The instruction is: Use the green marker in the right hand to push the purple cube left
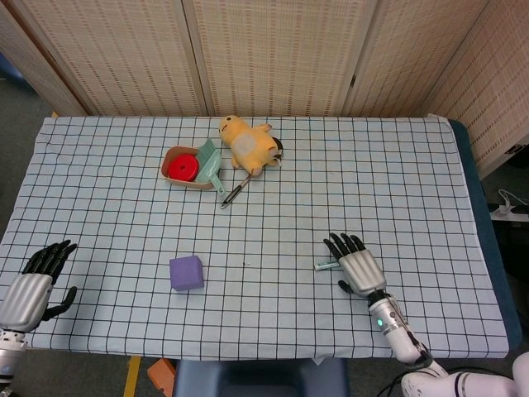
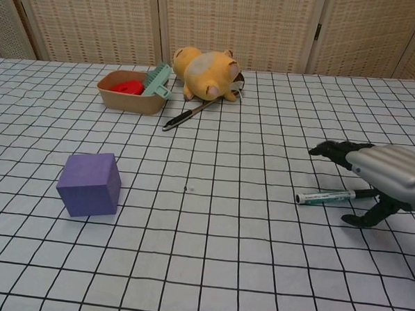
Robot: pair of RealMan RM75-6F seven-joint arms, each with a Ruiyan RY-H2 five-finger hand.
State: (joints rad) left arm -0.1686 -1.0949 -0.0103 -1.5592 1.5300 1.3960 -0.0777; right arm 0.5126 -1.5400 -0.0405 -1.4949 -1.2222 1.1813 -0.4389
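Observation:
The purple cube sits on the checked cloth, front left of centre. The green marker lies flat on the cloth far to the cube's right. My right hand hovers just over the marker's right end with its fingers spread and holds nothing. My left hand hovers over the table's front left corner, fingers apart and empty; the chest view does not show it.
At the back stand a tan tray with a red disc and a teal comb, a yellow plush toy, and a long-handled utensil with a black handle. The table's front edge runs just behind both hands.

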